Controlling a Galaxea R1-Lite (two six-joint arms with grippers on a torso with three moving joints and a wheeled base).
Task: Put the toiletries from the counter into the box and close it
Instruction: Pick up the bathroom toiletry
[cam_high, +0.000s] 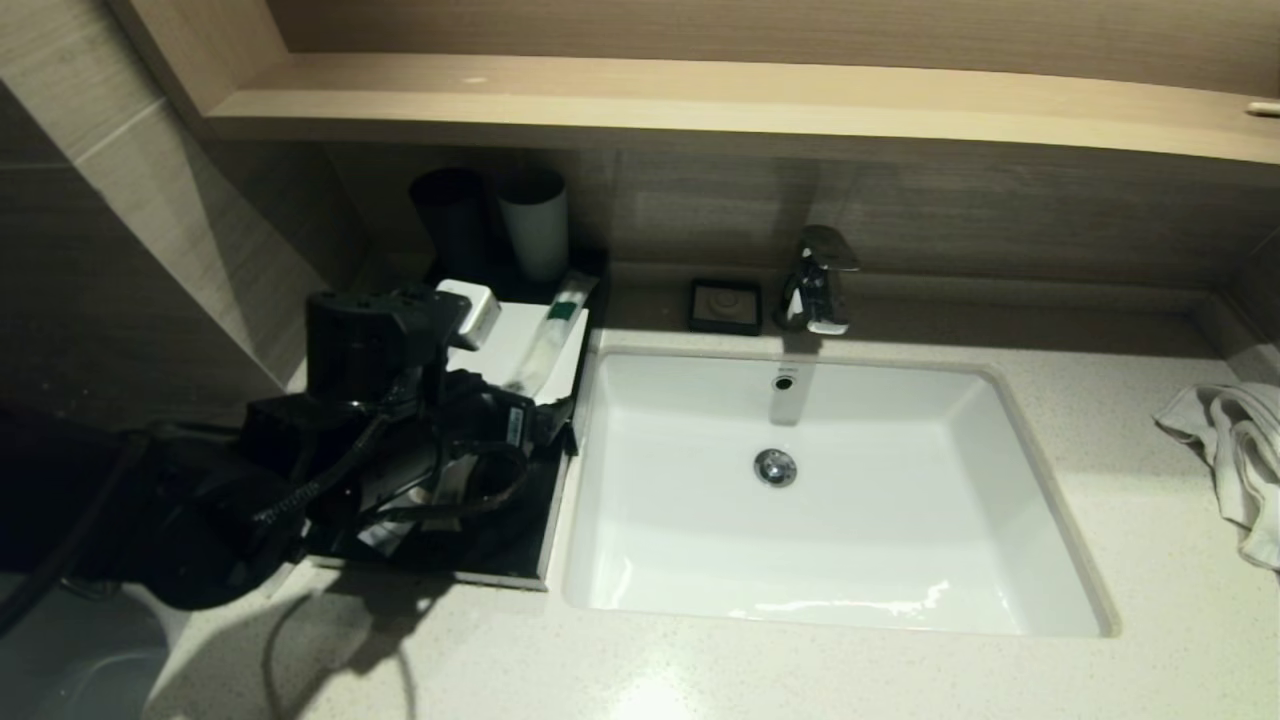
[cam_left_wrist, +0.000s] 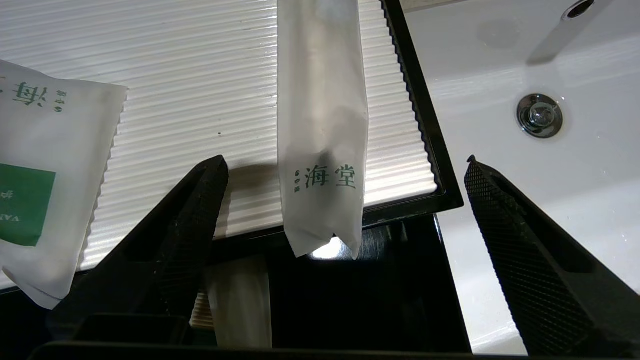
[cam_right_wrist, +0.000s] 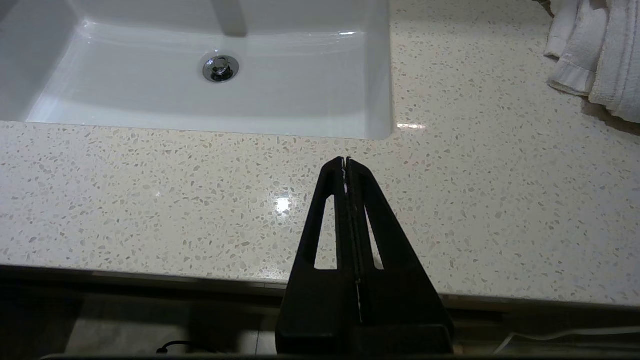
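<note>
Three packets are visible. All lie on or at the box (cam_high: 545, 545), which stands on the counter (cam_right_wrist: 150, 200) just beside the basin (cam_high: 1000, 470), on its left side. The long slim packet (cam_left_wrist: 322, 125) lies on the ribbed white panel (cam_left_wrist: 200, 75) of the box. Its long axis runs from the wall side of the panel toward the front, and the front end passes over the panel edge, above the shallow black drawer (cam_left_wrist: 360, 300). Green characters are printed near this front end. The short packet (cam_left_wrist: 45, 190) with one green square label lies on the same panel, farther from the basin than the long one. A third pale packet (cam_left_wrist: 237, 305) is inside the drawer, partly hidden behind one finger, so I cannot tell its length.

The left gripper (cam_left_wrist: 345, 170) hangs over the front of the box, with its jaws spread wide and holding nothing; the long slim packet's front end lies between the two fingers, not touching them.

The right gripper (cam_right_wrist: 346, 161) is over the counter's front edge, in front of the basin, with jaws pressed together and nothing between them.

Near the basin there are also one tap (cam_high: 818, 280), one small black soap dish (cam_high: 725, 305), two cups (cam_high: 535, 225) behind the box, and one white towel (cam_high: 1230, 440) at the right.
</note>
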